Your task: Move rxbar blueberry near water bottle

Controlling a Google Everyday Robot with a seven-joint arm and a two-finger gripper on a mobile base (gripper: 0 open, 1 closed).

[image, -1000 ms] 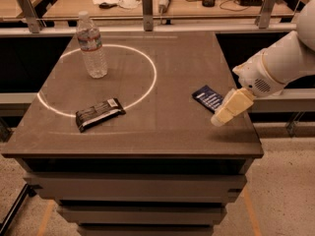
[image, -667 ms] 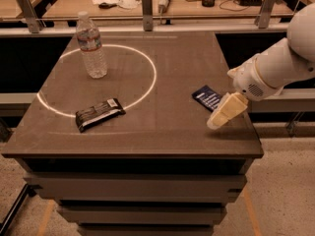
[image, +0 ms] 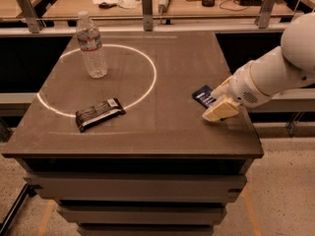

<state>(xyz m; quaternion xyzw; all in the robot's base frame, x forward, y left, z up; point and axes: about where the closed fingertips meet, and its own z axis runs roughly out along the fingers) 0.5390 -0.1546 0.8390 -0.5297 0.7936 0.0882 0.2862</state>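
The rxbar blueberry (image: 202,94) is a dark navy wrapper with white lettering, lying flat near the table's right edge; only its left end shows, the rest is hidden under my gripper. My gripper (image: 220,109) hangs low over the bar's right part, its cream fingers pointing down and left. The water bottle (image: 91,45) stands upright at the table's far left, clear with a white cap and a pale label band, well away from the bar.
A black bar wrapper with a white label patch (image: 100,114) lies at the front left. A white circle (image: 147,63) is marked on the brown table (image: 172,132). A bench with cables and metal posts (image: 146,3) runs behind the table.
My gripper has moved slightly left and lower, toward the navy bar, and now covers more of it. The bar, the bottle and the black wrapper have not moved.
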